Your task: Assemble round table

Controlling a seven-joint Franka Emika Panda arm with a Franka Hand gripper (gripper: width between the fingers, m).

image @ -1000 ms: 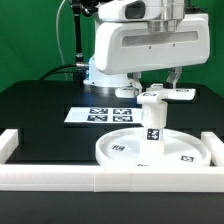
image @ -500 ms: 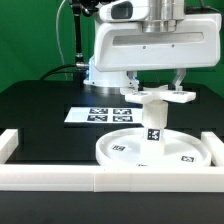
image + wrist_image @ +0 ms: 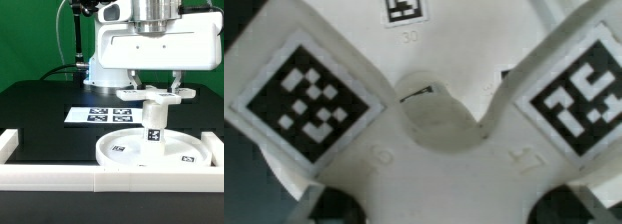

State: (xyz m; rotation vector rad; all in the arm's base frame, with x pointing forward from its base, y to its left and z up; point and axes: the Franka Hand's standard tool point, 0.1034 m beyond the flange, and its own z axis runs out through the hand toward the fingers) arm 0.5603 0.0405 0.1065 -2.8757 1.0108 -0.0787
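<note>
The large rimmed round disc (image 3: 120,150) lies on the black table. The short cylindrical post (image 3: 154,130) stands upright on it, with a tag on its side. The four-armed cross-shaped foot (image 3: 155,97) sits level on top of the post. My gripper (image 3: 155,88) comes down from above and is shut on the foot, with one finger on each side. In the wrist view the foot (image 3: 420,165) fills the picture with two tagged arms spreading away. My gripper (image 3: 441,208) clasps its hub, with dark pads (image 3: 340,205) at the edge. The post is partly hidden beneath the foot there.
The white straight-walled frame (image 3: 60,178) runs along the front and both sides of the disc. The marker board (image 3: 100,115) lies flat behind the disc. The arm's base (image 3: 105,70) stands at the back, with a green backdrop behind it.
My gripper and the foot have turned in place over the post. Disc and post have not moved.
</note>
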